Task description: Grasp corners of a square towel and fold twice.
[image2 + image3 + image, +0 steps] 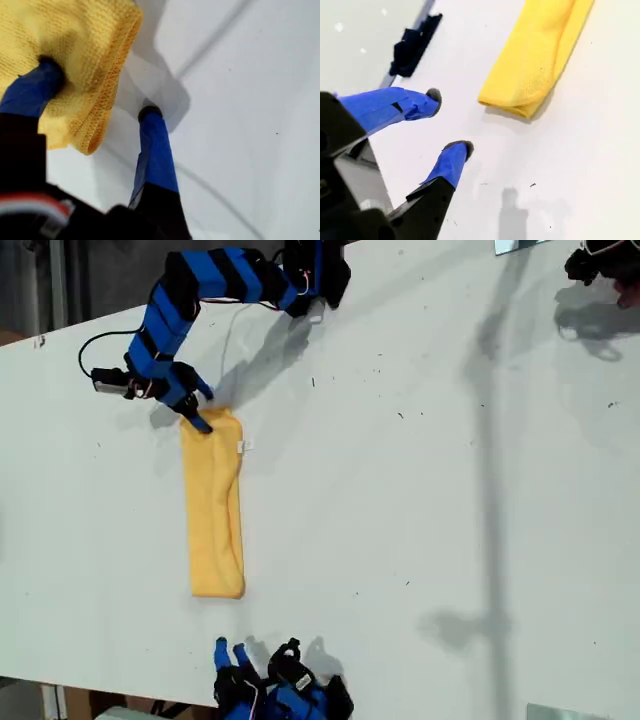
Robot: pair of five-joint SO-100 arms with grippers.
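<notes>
The yellow towel [213, 510] lies on the white table as a long narrow folded strip, a small white tag [243, 446] showing at its far end. My first gripper [203, 408] is at that far end, open. In the first wrist view one fingertip [50, 65] presses into the towel [75, 35] near a rounded corner [125, 20]. The other fingertip [150, 112] rests on bare table beside the edge. My second gripper [449, 120] stands open and holds nothing, a short way off the towel's near end [540, 55], low in the exterior view [230, 648].
A black object [600, 265] sits at the exterior view's top right. A dark item [412, 45] lies by the table edge in the second wrist view. White table [420, 500] stretches toward the exterior view's right.
</notes>
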